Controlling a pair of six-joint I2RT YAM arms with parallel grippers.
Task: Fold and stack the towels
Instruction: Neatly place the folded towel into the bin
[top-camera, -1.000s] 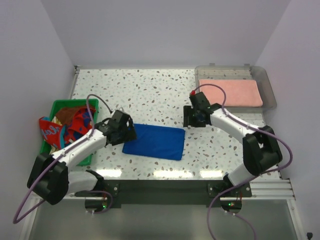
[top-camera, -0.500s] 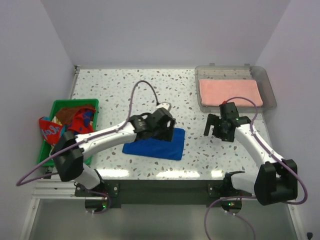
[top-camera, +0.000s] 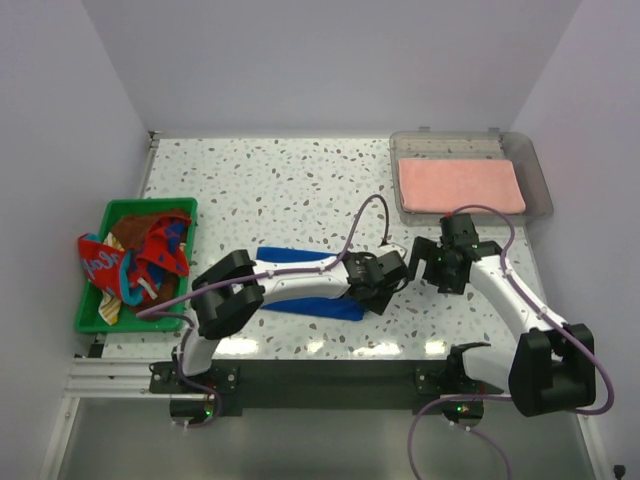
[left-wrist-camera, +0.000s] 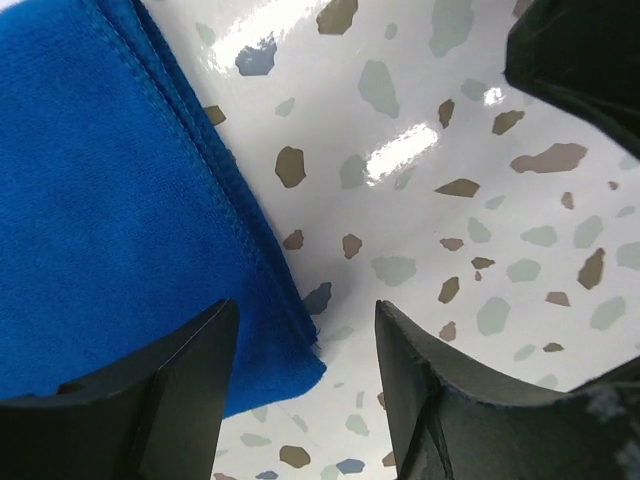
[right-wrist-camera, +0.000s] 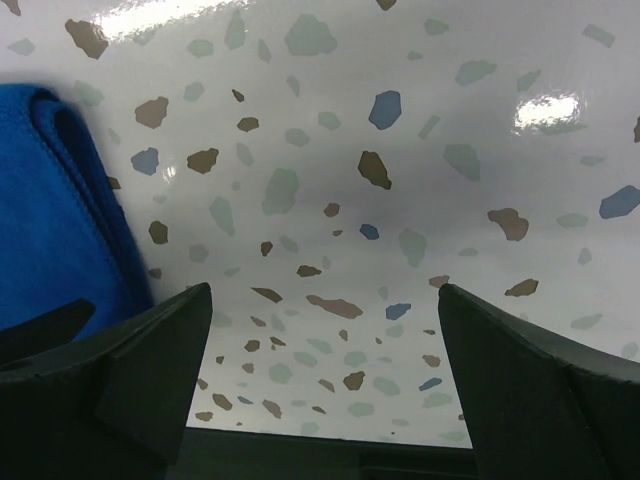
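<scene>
A folded royal blue towel (top-camera: 288, 255) lies on the table's near middle, mostly hidden under my left arm. My left gripper (top-camera: 379, 284) is open at the towel's right edge. In the left wrist view (left-wrist-camera: 305, 335) the towel's corner (left-wrist-camera: 270, 370) lies between the jaws, with the rest of the towel (left-wrist-camera: 100, 200) to the left. My right gripper (top-camera: 422, 262) is open and empty just right of it, above bare table (right-wrist-camera: 325, 300); the blue towel (right-wrist-camera: 50, 220) shows at the left edge. A salmon pink towel (top-camera: 460, 185) lies folded in the clear tray (top-camera: 535, 175).
A green basket (top-camera: 95, 312) at the left edge holds crumpled towels, a blue one with red pattern (top-camera: 160, 245) and a brown one (top-camera: 132, 228). A dark shape (left-wrist-camera: 580, 50) fills the upper right corner of the left wrist view. Walls close the left, back and right.
My left gripper has swept from the blue towel's left edge across to its right edge. My right gripper pulled back to the right, then edged slightly toward the towel.
</scene>
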